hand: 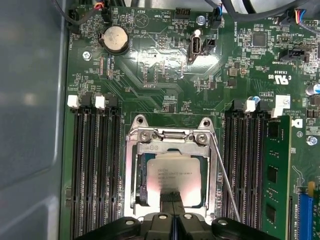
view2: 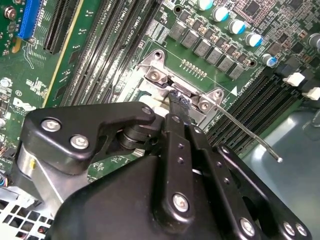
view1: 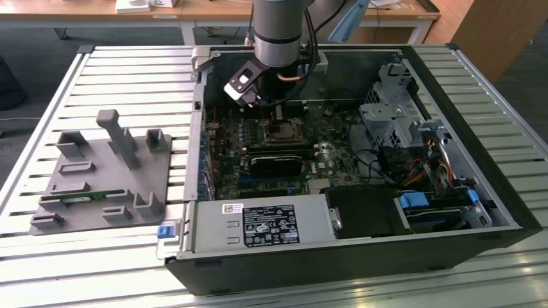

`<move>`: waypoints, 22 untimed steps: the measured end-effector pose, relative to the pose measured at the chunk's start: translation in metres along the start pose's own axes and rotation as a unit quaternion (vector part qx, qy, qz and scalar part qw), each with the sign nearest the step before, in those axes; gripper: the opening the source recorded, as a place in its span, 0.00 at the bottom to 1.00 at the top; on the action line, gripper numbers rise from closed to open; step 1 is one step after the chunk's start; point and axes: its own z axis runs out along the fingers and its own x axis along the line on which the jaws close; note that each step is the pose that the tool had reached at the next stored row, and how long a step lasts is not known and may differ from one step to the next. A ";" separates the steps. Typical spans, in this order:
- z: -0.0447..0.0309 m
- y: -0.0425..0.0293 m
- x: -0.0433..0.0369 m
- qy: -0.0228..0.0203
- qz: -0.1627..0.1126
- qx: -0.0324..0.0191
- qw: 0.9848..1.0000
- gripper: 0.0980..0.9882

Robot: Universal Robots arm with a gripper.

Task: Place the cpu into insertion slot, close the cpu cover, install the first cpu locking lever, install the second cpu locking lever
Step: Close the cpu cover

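The cpu [hand: 172, 175], with its silvery top up, lies in the socket on the green motherboard [hand: 165, 85]. The cpu cover [hand: 170, 136], a silvery frame, lies down around it, and the chip shows through its open centre. A thin locking lever [hand: 226, 182] runs along one side of the socket; in the second wrist view this lever [view2: 250, 134] stands up off the board, unlatched. My gripper [hand: 172, 196] is shut with nothing between its fingers, and its tip [view2: 176, 100] rests at the cover's edge. In the exterior view the gripper [view1: 276, 119] hangs over the socket [view1: 283, 131] inside the open case.
Black memory slots [hand: 95, 170] flank the socket, and a green module [hand: 275, 175] stands in one. A long black card [view1: 278, 163], the power supply [view1: 261, 226] and a drive cage [view1: 389, 122] crowd the case. A grey fixture [view1: 107, 176] sits at the exterior view's left.
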 end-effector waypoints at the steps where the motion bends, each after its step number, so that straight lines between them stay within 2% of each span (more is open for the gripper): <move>1: 0.0004 0.0003 0.0000 0.000 0.000 0.000 1.000 0.01; 8: -0.0004 0.0030 -0.0006 -0.001 0.000 0.001 1.000 0.01; 13: -0.0002 0.0071 0.0009 0.001 0.000 0.000 1.000 0.01; 16: -0.0042 0.0076 0.0011 0.003 0.000 -0.001 1.000 0.01; 20: -0.0158 0.0076 0.0005 0.002 0.000 0.000 1.000 0.01; 22: -0.0163 0.0084 0.0005 0.002 0.000 0.000 1.000 0.01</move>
